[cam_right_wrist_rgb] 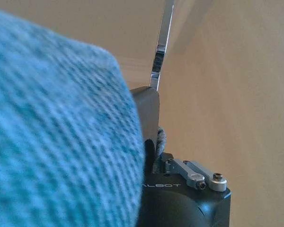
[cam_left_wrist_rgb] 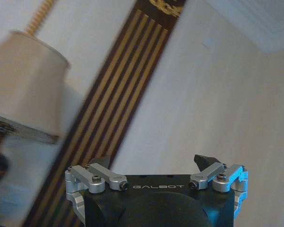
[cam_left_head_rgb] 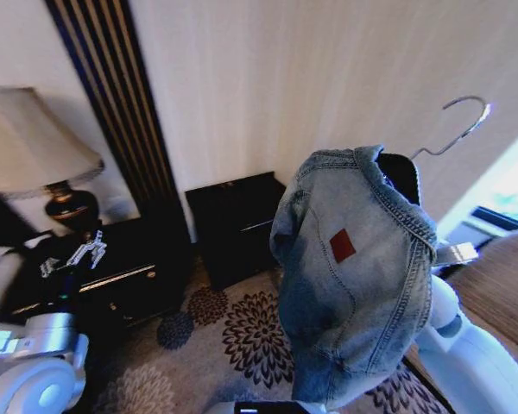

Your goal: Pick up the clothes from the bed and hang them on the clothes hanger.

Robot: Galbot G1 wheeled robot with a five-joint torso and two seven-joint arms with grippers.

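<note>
Denim jacket [cam_left_head_rgb: 354,276]: hangs in the air on the robot's right, draped over the clothes hanger, collar up, a red patch on its back.
Clothes hanger [cam_left_head_rgb: 453,129]: its thin metal hook rises above the collar, free against the pale wall; the black shoulder part shows inside the collar.
Right gripper [cam_right_wrist_rgb: 154,142]: under the collar, apparently clamped on the hanger's black neck; denim covers most of it.
Left gripper [cam_left_wrist_rgb: 154,168]: raised on the robot's left, fingers spread apart, nothing between them, facing the striped wall panel [cam_left_head_rgb: 121,103].
Lamp [cam_left_head_rgb: 34,147]: on the dark bedside worktop [cam_left_head_rgb: 121,267], far left.
Floor: a flower-patterned carpet [cam_left_head_rgb: 242,336] under the jacket.
</note>
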